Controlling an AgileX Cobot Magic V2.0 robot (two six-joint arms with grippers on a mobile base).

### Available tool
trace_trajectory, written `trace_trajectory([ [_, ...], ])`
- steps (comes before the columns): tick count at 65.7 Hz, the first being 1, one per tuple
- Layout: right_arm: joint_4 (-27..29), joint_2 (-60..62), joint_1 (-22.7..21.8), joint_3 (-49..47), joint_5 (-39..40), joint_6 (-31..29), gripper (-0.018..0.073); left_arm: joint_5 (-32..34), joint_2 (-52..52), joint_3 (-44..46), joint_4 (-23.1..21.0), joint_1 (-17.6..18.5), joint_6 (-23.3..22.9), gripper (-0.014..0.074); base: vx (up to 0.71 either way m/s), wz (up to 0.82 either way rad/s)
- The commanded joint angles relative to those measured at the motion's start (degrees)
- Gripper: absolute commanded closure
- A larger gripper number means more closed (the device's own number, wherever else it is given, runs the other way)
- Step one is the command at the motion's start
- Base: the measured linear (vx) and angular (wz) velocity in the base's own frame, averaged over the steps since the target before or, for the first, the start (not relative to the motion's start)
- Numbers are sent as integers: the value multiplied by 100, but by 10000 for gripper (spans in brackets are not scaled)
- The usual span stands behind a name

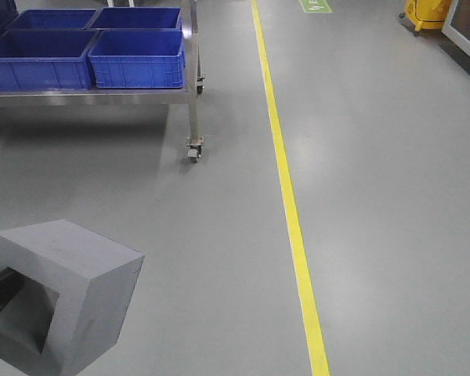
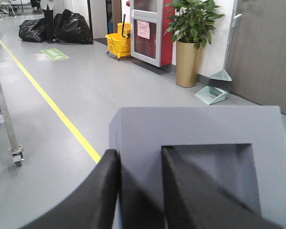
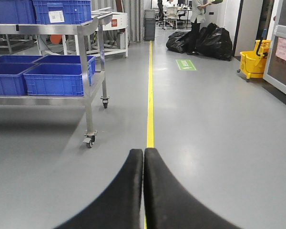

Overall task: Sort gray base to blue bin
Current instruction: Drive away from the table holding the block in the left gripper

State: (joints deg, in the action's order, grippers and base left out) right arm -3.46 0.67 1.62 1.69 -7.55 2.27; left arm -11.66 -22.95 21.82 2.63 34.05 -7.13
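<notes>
The gray base (image 1: 70, 290) hangs above the floor at the lower left of the front view, its square recess facing the camera. In the left wrist view the gray base (image 2: 195, 126) fills the lower right. My left gripper (image 2: 139, 151) is shut on one wall of it, with one finger outside and the other inside the recess. Several blue bins stand on a cart shelf at the far left, and the nearest blue bin (image 1: 137, 59) also shows in the right wrist view as the blue bin (image 3: 57, 78). My right gripper (image 3: 144, 150) is shut and holds nothing.
The bins rest on a steel cart (image 1: 194, 94) with caster wheels (image 1: 193, 151). A yellow floor line (image 1: 286, 196) runs away from me. A yellow mop bucket (image 2: 118, 44), a potted plant (image 2: 188, 47), a dustpan (image 2: 210, 94) and black bags (image 3: 200, 40) stand farther off.
</notes>
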Motion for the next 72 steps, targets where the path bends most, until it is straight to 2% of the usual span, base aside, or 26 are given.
trace_trajectory([
  [1,-36,67,-17,88,425,-37,568,635,-25,190,-28,12,-36,602,40,3],
  [72,-36,67,-17,88,425,-37,568,635,-25,190,-28,12,-36,602,38,-1],
])
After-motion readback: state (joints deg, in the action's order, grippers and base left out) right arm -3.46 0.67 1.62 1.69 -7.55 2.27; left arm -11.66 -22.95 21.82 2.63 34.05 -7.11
